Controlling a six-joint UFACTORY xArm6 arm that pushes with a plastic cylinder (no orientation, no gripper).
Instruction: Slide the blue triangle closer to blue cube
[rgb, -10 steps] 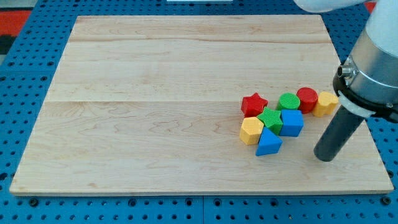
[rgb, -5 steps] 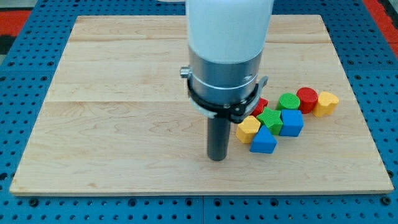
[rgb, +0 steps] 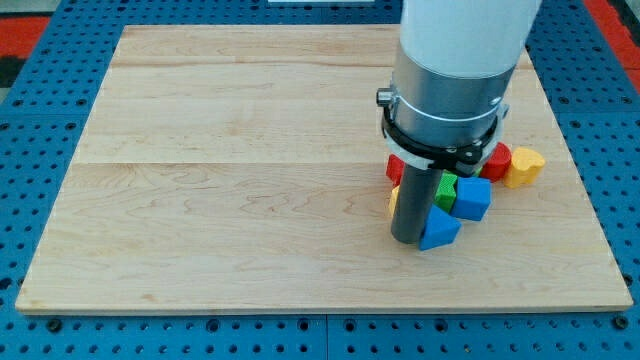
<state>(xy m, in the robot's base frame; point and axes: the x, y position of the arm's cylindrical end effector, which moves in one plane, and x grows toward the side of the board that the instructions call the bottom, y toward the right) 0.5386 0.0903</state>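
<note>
1. Camera view, landmark: the blue cube (rgb: 472, 198) lies toward the view's right of the wooden board (rgb: 250, 150), and every place below is given from it
2. Camera view, task's thing: the blue triangle (rgb: 439, 228) lies to the view's lower left of the blue cube, just beside it; whether the two touch cannot be told
3. Camera view, my tip (rgb: 406, 239): it stands to the view's lower left of the blue cube, against the triangle's left face
4. Camera view, hand state: the arm ends in a plain rod, so nothing spreads, presses together or pinches
5. Camera view, deciding relation: tip, triangle and cube lie roughly in one line running to the view's upper right, so in my judgement a push that way closes the gap
6. Camera view, others: a green block (rgb: 446, 188), partly hidden, sits left of the cube; a red cylinder (rgb: 497, 158) and a yellow block (rgb: 524, 166) lie to its upper right; red and yellow pieces left of the rod are mostly hidden
</note>
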